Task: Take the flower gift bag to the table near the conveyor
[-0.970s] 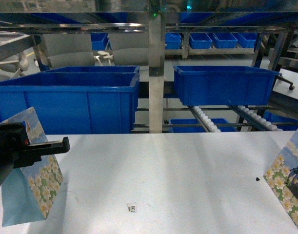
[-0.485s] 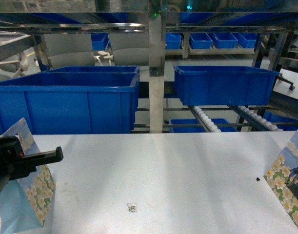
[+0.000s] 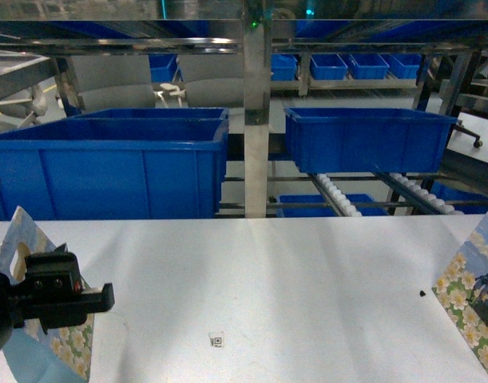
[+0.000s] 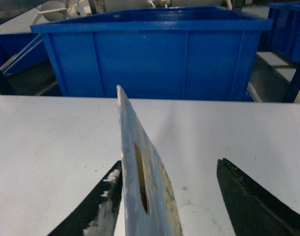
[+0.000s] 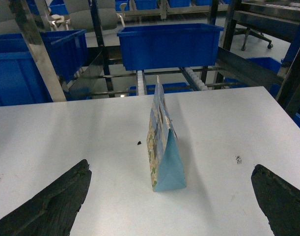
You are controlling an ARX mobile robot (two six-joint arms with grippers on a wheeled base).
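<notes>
The table is a wide, flat, white-grey surface, smooth and matte, with a tiny square code sticker near its front edge. At about 8 o'clock in the head view stands a flower gift bag, a thin paper bag with a pale blue gusset side and printed white and yellow daisies on its face; its top edge rises to a point. The left gripper is at this bag: in the left wrist view the black fingers are spread, one just beside the bag's upper edge and the other well apart, so the jaws are not closed on the bag. An oval handle slot shows in the bag's top.

A second flower bag stands upright at 3 o'clock on the table, wedge-shaped, with a plain blue end. The right gripper hovers before it with its dark, rough fingers held wide, touching nothing.

Behind the table, at 1 o'clock, the conveyor slopes with rows of small white rollers in steel frames. Large blue plastic bins with ribbed walls stand behind.
</notes>
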